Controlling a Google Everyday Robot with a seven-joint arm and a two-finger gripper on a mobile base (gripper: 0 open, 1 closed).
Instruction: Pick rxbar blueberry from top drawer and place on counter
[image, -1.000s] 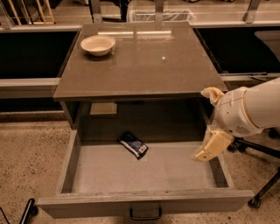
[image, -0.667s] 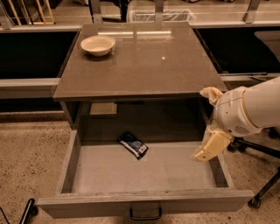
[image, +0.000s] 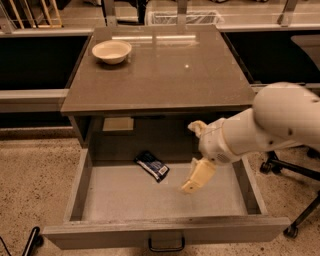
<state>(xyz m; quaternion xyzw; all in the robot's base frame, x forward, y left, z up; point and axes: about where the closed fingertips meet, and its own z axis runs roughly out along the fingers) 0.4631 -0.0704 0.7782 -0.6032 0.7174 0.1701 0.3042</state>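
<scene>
Spread cream two-finger gripper (image: 189, 158) over grey wood-grain top drawer (image: 120, 200), right of glossy dark-wrapped rxbar blueberry (image: 152, 166); flat bar may skid from closing fingers

Jaws apart above top drawer (image: 115, 202), rxbar blueberry (image: 152, 165) on its floor nearby

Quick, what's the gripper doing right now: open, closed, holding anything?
Gripper: open; it hangs over the open top drawer, right of the rxbar blueberry, not touching it.
</scene>
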